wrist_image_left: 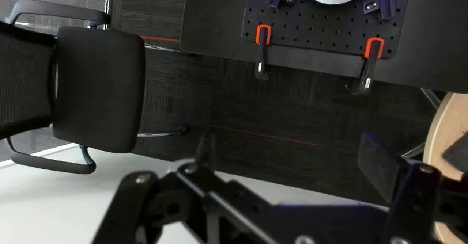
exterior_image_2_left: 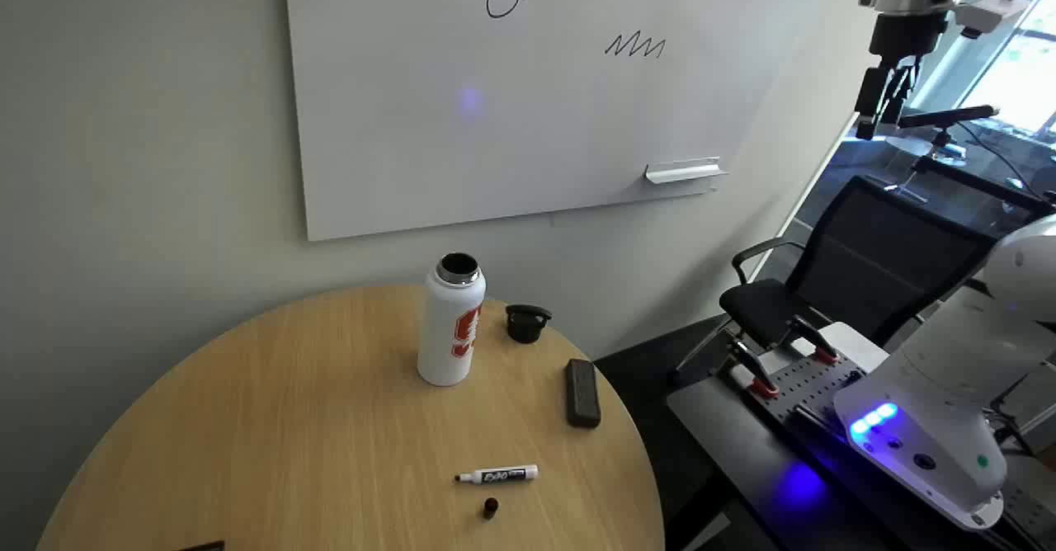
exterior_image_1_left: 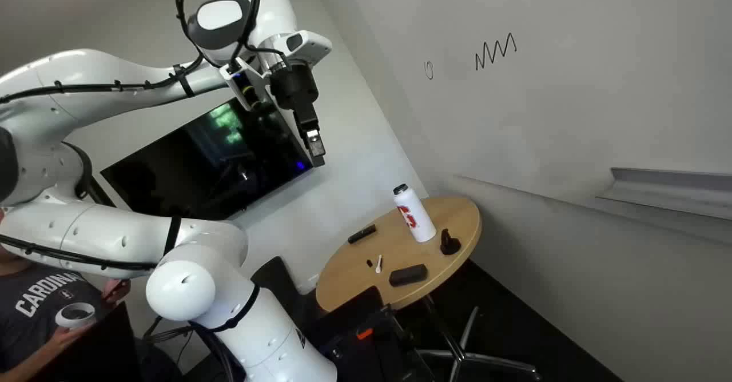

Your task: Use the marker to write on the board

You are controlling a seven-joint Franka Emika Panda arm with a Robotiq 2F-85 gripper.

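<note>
One marker [exterior_image_2_left: 505,475], white, uncapped, lying flat at the near right of the worktop [exterior_image_2_left: 330,419] in an exterior view, pointing left; small dark cap [exterior_image_2_left: 490,508] just beside it, nearer. One pair of fingers [wrist_image_left: 378,167], spread apart, holding nothing, well away from the marker. One board [exterior_image_2_left: 412,138], far side, upright, marked in black. Risks, as judged: marker may roll if nudged; too low a descent may strike the worktop; an off-centre hold may let it pivot against the board; a wide swing may topple the unlidded white bottle [exterior_image_2_left: 450,328].
</note>
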